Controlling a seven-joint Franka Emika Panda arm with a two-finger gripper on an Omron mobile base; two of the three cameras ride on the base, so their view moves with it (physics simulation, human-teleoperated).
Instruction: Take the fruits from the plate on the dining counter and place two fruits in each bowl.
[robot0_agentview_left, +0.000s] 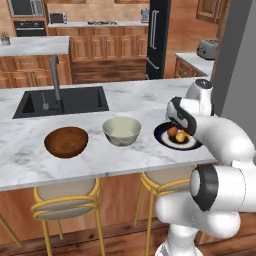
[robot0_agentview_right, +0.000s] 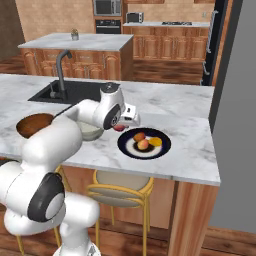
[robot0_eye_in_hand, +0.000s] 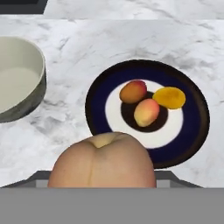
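The gripper (robot0_agentview_right: 120, 127) was closed on a reddish peach-like fruit (robot0_eye_in_hand: 103, 160), which sat right at the fingertips and took up the near middle of the hand view, its pale stem dimple facing the camera. In the right base view the same fruit showed as a small red spot just under the hand, lifted clear of the counter.

Just beyond the held fruit, ahead of the hand and a little to its right in the hand view, lay the dark plate (robot0_eye_in_hand: 99, 105) with its pale ring. Three fruits lay close together near the plate's middle: an orange-red one (robot0_eye_in_hand: 133, 91), a pinkish-yellow one (robot0_eye_in_hand: 146, 112) just beside it, and a yellow-orange one (robot0_eye_in_hand: 169, 97) on the far right. The pinkish one looked to touch its neighbours, though I could not tell for sure.

Ahead and to the left of the hand stood the cream bowl (robot0_eye_in_hand: 25, 94), upright, with nothing showing inside it. Further off on that same side, past the cream bowl, stood the brown wooden bowl (robot0_agentview_left: 66, 142), also upright, apart from its neighbour and likewise bare inside.

All of this rested on the marbled dining counter (robot0_agentview_left: 125, 160). Beyond the bowls, a black sink (robot0_agentview_left: 62, 102) with a dark tap (robot0_agentview_left: 55, 75) was set into it, and stools (robot0_agentview_left: 66, 201) stood under the near edge.
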